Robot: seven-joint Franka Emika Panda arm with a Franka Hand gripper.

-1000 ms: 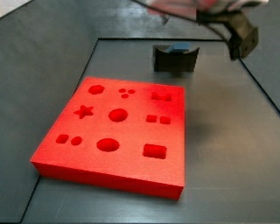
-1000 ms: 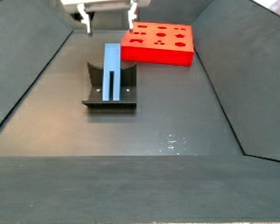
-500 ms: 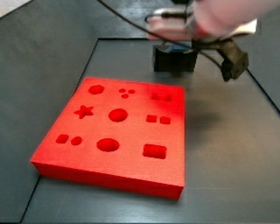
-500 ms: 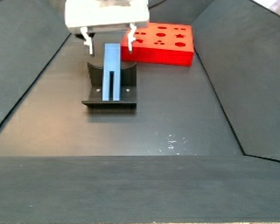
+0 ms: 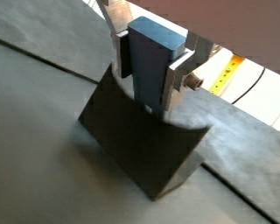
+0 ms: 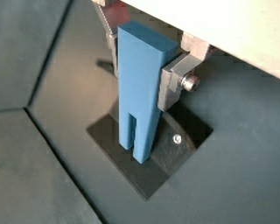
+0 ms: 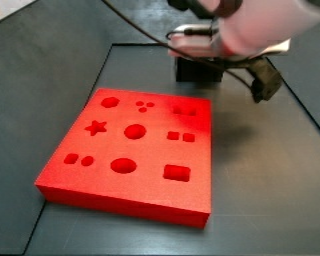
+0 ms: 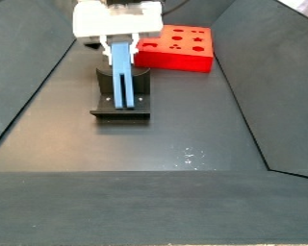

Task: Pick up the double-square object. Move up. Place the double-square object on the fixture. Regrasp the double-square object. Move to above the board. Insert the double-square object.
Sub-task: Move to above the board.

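Note:
The double-square object is a slate-blue bar standing upright in the notch of the dark fixture, its split end pointing down. My gripper is down over the bar's upper end. In both wrist views the silver fingers press on the two sides of the bar, with the gripper shut on it above the fixture. In a side view the arm hides the bar, and only the fixture shows under it.
The red board, with its star, circle and square cutouts, lies flat beside the fixture. Sloping dark walls bound the floor on both sides.
The gripper came down from above onto the fixture, and its fingers, wide apart half a second ago, have closed on the bar. The bar has shifted slightly, and the fixture has not moved.

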